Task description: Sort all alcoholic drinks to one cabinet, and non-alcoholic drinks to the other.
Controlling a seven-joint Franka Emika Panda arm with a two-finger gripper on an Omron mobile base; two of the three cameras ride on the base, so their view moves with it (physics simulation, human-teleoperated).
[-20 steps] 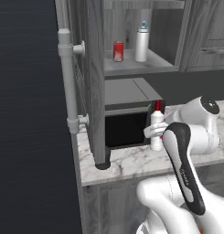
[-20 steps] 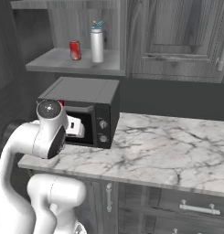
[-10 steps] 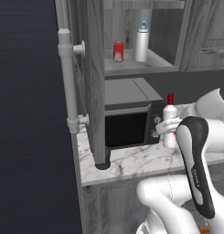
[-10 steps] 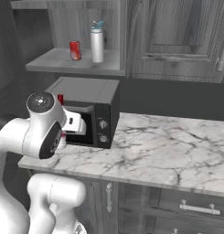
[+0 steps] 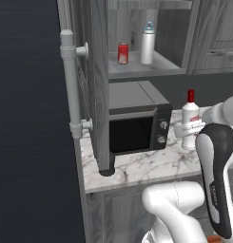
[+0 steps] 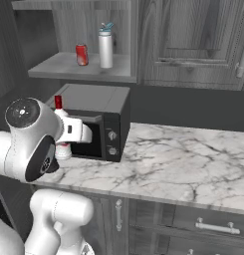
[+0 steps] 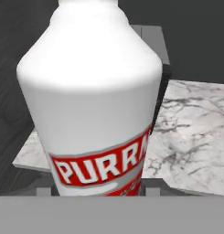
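Observation:
My gripper (image 5: 193, 129) is shut on the alcoholic drink, a small white bottle (image 5: 189, 119) with a red cap and red label. It holds the bottle upright, low over the marble counter (image 5: 137, 166), to the right of the microwave (image 5: 137, 124). In the right base view the white bottle (image 6: 62, 148) shows by the microwave's (image 6: 101, 124) front, with its red cap above my hand. Its white body fills most of the hand view (image 7: 99, 164). The non-alcoholic drinks stand on the open cabinet shelf: a red can (image 5: 123, 53) (image 6: 82, 55) and a pale-grey bottle (image 5: 147, 43) (image 6: 105, 48).
The open shelf (image 6: 68, 69) sits right above the microwave. A closed wooden cabinet (image 6: 193, 40) hangs to its right. The counter (image 6: 193, 164) stretches to the right. A grey door handle runs down the left side.
The arm has drawn the white bottle back from the microwave's front toward the base and slightly up. The can and grey bottle have not moved.

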